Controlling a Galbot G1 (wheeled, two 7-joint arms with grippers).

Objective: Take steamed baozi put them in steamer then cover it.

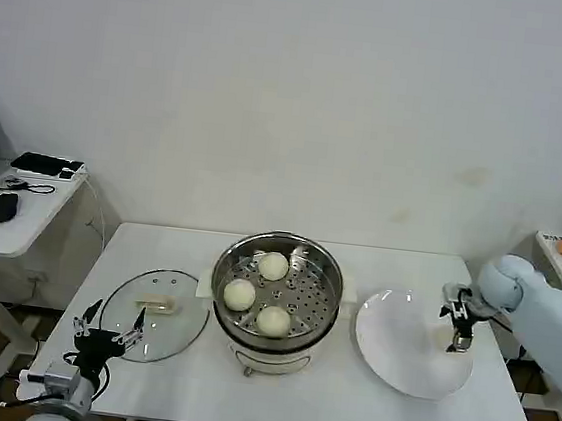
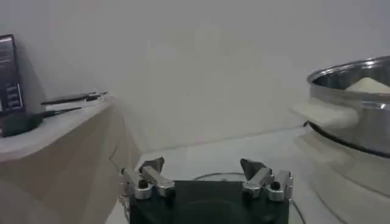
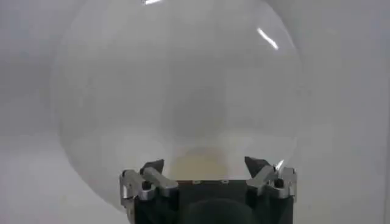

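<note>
At the table's near left edge, the left gripper is seen parked with its fingers spread wide and nothing between them, just short of the cover, which lies flat on the white table beside the steamer. The glass lid is judged rigid, fairly heavy and breakable, and slippery at its rim; its cream bar handle is the sensible place to be gripped.

In the steamer, three steamed baozi are set apart from one another on the perforated tray. These buns are judged light, soft and easily dented, so a gentle hold across the widest part of the dome is called for.

To the right, a white plate is reached over by the right gripper, lowered at its far right rim. In the right wrist view, a pale, rounded shape that may be the fourth bun is glimpsed between the parted fingertips of that gripper, which stands open; contact cannot be confirmed. The rest of the plate is bare.

Further back, a side desk with a mouse is seen at left.
</note>
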